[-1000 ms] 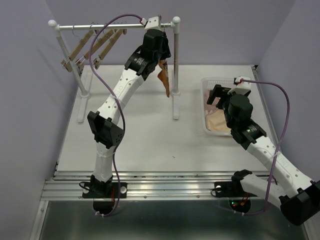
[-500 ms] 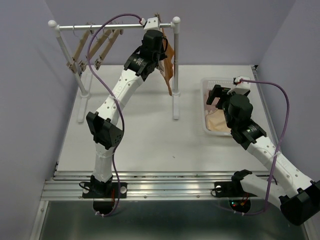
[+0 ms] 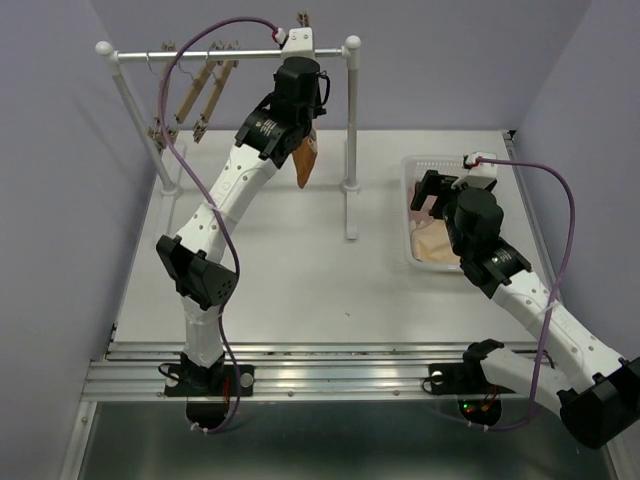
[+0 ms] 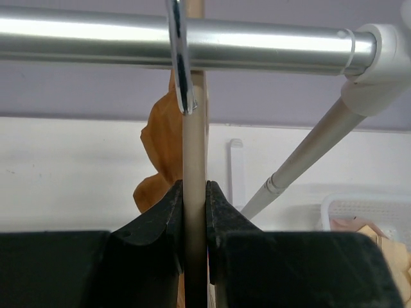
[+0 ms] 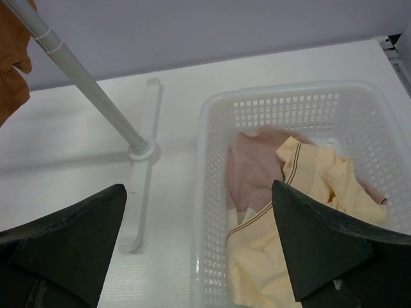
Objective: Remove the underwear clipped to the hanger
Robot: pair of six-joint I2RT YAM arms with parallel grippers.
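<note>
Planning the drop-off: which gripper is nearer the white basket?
Right. The right gripper hangs open above the basket, over its left edge. The left gripper is away to the basket's left, up at the rail, shut on the wooden hanger.

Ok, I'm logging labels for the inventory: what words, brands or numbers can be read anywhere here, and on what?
None readable: no text shows on the pale wooden hanger, orange-brown cloth underwear, silver metal rail or white perforated plastic basket.
</note>
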